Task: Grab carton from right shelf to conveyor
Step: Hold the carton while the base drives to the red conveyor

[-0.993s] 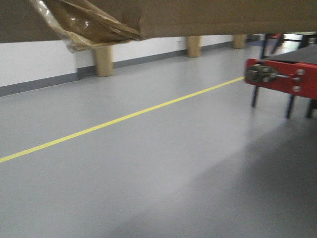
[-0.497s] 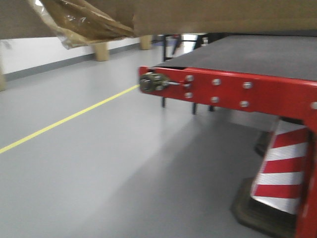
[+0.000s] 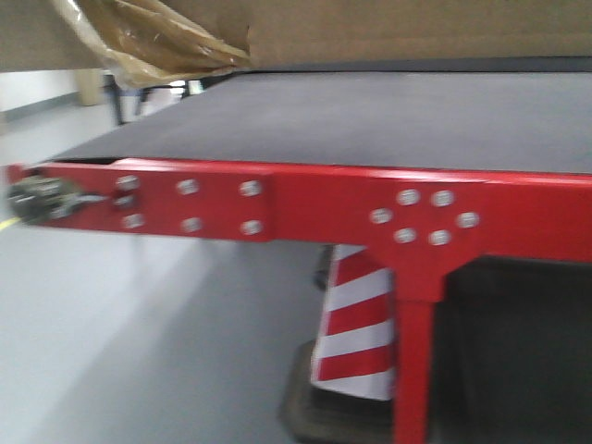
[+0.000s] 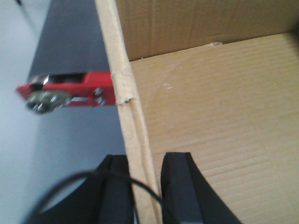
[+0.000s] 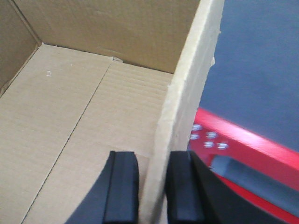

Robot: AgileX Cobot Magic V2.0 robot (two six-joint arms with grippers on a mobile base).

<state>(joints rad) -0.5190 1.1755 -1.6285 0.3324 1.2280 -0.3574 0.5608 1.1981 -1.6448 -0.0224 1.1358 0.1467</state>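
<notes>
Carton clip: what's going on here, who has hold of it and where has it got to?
Both arms are carrying the carton, an open, empty cardboard box. The left gripper is clamped on one side wall and the right gripper on the opposite wall, each with one finger inside and one outside. The box is held up at the red front edge of the conveyor, its underside above belt level. It is not yet set down on the belt.
</notes>
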